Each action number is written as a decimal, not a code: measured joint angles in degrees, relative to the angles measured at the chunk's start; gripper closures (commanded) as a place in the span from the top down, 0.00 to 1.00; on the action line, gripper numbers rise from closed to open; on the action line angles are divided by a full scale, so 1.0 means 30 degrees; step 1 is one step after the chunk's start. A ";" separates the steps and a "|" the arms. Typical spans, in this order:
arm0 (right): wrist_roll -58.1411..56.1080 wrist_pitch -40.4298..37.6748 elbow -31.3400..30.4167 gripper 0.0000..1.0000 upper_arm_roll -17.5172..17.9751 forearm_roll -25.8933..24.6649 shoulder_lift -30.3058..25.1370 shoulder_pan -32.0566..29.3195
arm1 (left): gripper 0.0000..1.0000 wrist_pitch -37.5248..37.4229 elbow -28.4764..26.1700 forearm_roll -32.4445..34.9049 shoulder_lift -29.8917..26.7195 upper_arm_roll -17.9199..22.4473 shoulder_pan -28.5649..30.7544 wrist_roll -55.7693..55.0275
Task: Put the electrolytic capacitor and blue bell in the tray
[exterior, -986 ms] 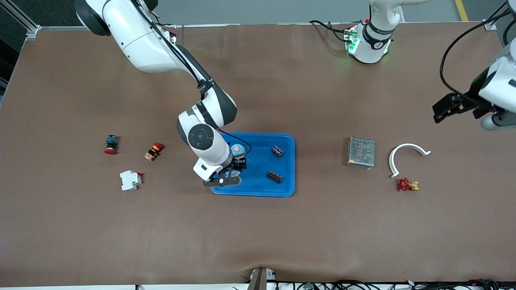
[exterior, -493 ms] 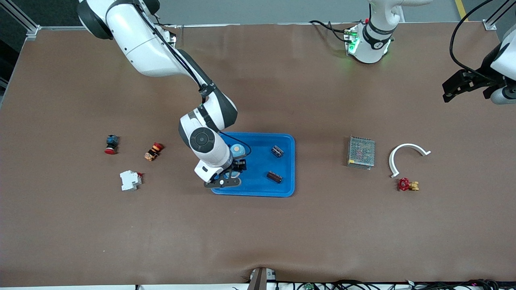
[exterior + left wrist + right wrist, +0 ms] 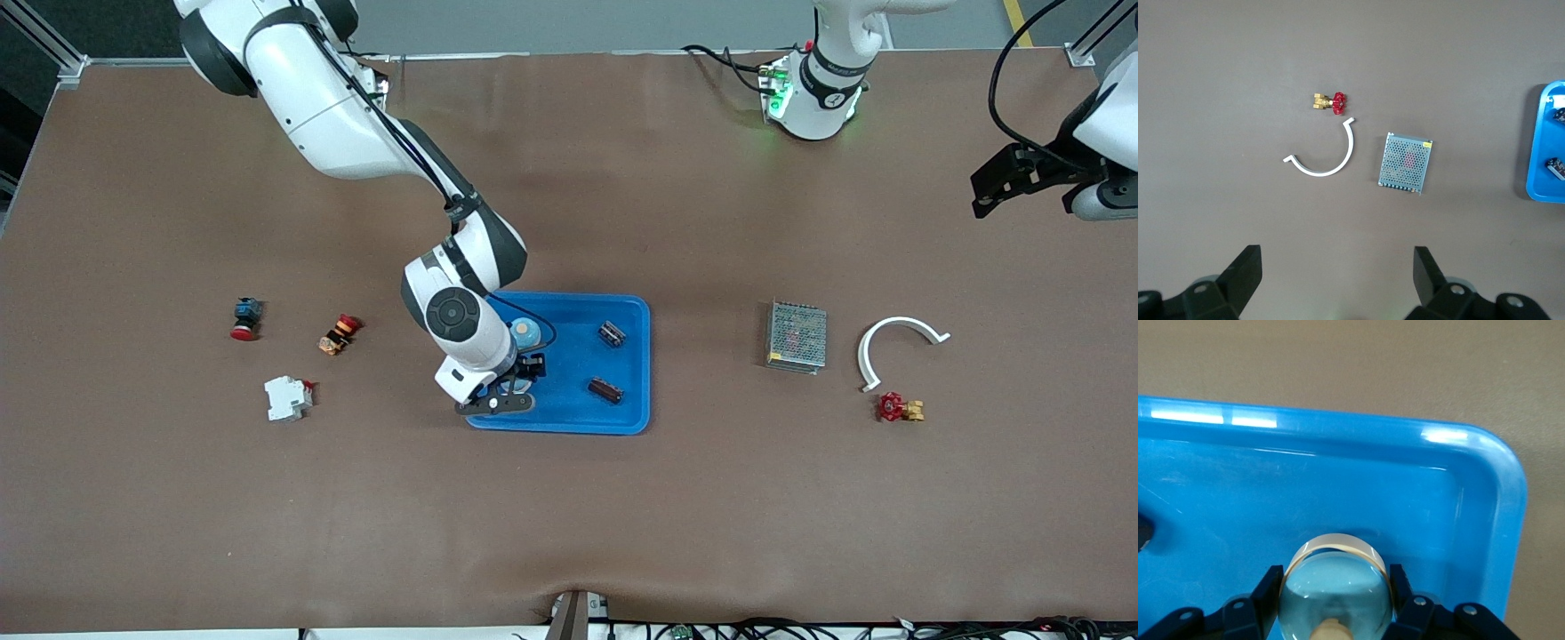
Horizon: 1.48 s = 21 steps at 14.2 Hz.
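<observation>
Over the tray (image 3: 633, 356) corner, right gripper (image 3: 523, 373) clamps blue bell (image 3: 1336, 590)

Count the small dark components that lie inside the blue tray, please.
2 in the tray: one dark component toward the robots' bases, another nearer the front camera. The right arm may hide more.

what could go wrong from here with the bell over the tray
1. The right gripper is shut on the blue bell close to a corner of the tray; released there, the round bell may roll against or over the rim.
2. Two small dark components already lie in the tray; a rolling bell could knock them.
The left gripper waits, open, above the bare table.
</observation>
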 measured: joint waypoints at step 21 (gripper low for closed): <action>-0.0417 -0.8125 0.0193 1.00 -0.0028 -0.0001 -0.6134 0.0042 | 1.00 -0.0621 -0.0035 -0.0003 0.0002 0.0038 0.0125 -0.0038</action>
